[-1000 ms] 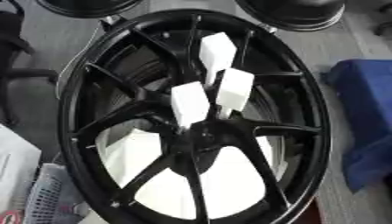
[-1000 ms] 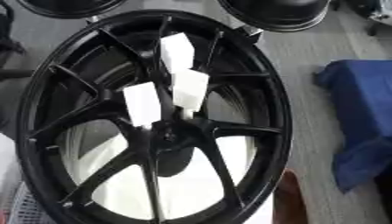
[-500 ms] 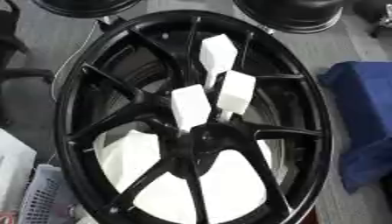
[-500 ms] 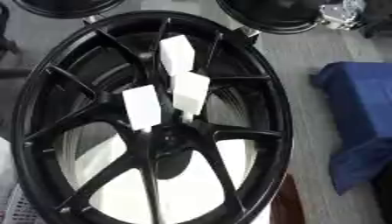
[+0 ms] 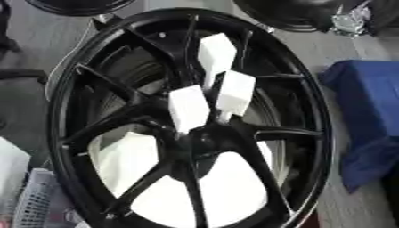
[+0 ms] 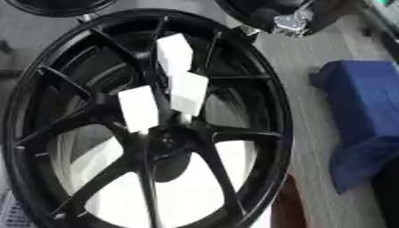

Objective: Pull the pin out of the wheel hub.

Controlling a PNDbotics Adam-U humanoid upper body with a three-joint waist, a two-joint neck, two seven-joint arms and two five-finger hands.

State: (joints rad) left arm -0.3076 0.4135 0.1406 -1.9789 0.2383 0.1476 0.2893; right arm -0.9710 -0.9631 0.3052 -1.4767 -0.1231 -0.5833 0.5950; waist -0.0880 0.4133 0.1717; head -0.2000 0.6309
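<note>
Left eye view: only the tip of my right gripper shows, at the top right edge, and the right eye view has it too. So no arm pose to give, but my fingers are set well open, though I can't tell if they're grasping anything.

What's in frame: black wheel [image 5: 68, 133] fills most of the pic, lying askew, spokes running out from the hub [image 5: 199, 143], which sits just below centre.

Three white blocks stand up w/in the spokes, tilted toward the top of the frame:
- left white block [image 5: 189, 108], at centre, base right at the hub's upper edge
- right white block [image 5: 235, 92], just beside it on the right, base also by the hub
- upper white block [image 5: 216, 53], higher, above centre, over a spoke

Can't tell which of them is the pin.

White sheet [image 5: 234, 187] shows thru the spoke gaps in the lower half. Blue cloth [image 5: 366, 116] lies along the right edge, apart from the rim. Second black wheel [image 5: 296, 13] at top right, w/ the shiny metal tip of my right gripper by it. Grey mesh basket [image 5: 31, 205] at lower left corner.

Vs 0.5 s ago: whole pic has shifted slightly, i.e. my head moved. Blocks keep the same layout around the hub; my right gripper has come further into view.
</note>
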